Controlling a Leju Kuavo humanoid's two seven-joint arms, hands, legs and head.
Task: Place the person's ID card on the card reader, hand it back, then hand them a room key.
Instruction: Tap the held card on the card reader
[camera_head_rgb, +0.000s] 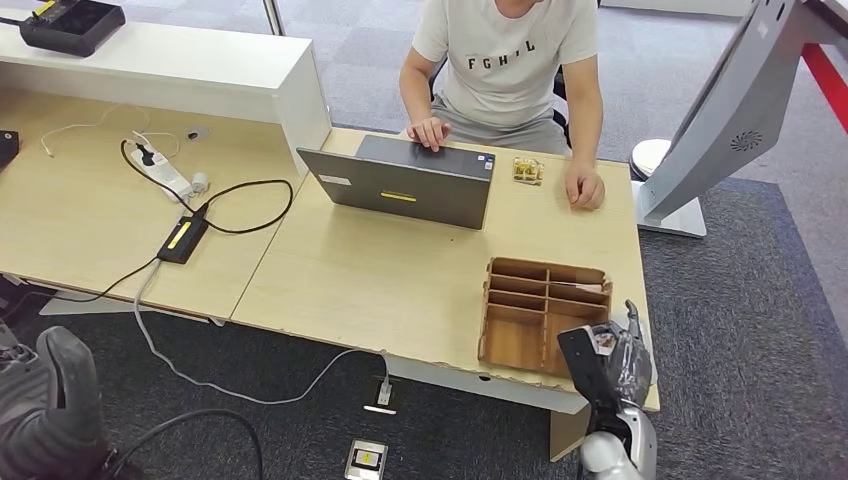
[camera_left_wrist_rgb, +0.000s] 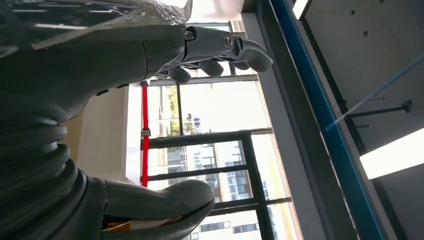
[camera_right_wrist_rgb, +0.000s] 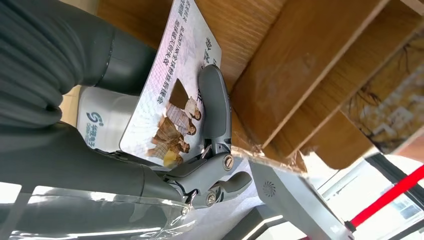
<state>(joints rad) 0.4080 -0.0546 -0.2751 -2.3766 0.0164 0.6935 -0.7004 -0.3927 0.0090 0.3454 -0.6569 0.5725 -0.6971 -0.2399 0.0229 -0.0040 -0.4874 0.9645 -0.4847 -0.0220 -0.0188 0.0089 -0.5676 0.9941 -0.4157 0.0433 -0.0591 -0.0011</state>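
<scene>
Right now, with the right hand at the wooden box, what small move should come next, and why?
Probably lift the right hand straight up from the brown wooden divided box. Its fingers already pinch the white printed card, which is in the air above the box's right edge, so raising it should keep it clear of the box.

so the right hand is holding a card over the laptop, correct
Not quite. The right hand does hold a card, but at the wooden organizer, not over the laptop. The head view shows it; the right wrist view shows the card by the wooden dividers.
</scene>
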